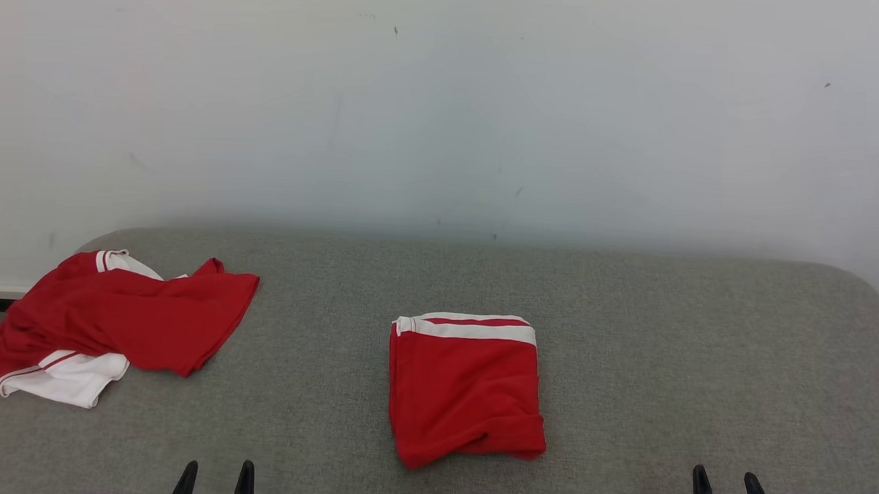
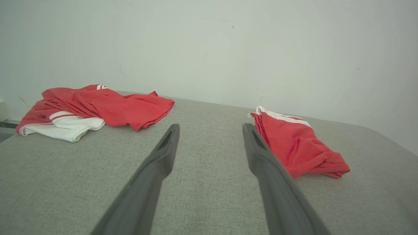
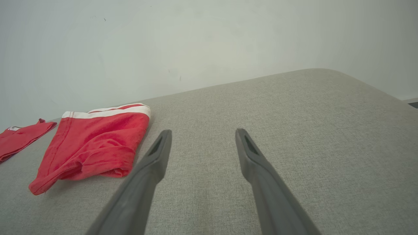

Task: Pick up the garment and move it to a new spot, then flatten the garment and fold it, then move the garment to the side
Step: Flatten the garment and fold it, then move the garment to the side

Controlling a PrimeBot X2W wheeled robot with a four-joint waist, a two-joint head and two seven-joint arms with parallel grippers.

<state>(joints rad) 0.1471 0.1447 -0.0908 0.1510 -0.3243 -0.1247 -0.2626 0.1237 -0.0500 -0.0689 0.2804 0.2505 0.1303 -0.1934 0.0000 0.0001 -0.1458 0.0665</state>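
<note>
The folded garment (image 1: 467, 387) lies flat at the centre of the grey cushion (image 1: 626, 356), a red block with a white band along its 12 o'clock edge. Its 6 o'clock edge is rumpled, and what kind of clothing it is cannot be made out. There are two garments in all. The second, a crumpled garment (image 1: 115, 323) in red and white, sits at 9 o'clock, well apart from the first and near the cushion's edge.

In the head view both grippers are cut off by the bottom edge, leaving two dark fingertips each: the left gripper (image 1: 218, 464) at 7 o'clock and the right gripper (image 1: 724, 473) at 5 o'clock.

The left wrist view shows the left gripper (image 2: 210, 127) spread wide and holding nothing. One finger covers part of the folded garment (image 2: 297, 147), while the crumpled garment (image 2: 98, 107) shows whole.

The right wrist view shows the right gripper (image 3: 203, 131) equally wide and empty, over bare cushion. The folded garment (image 3: 94, 147) lies at 9 o'clock, and the crumpled garment (image 3: 19, 138) is cut off at the frame's edge.
</note>
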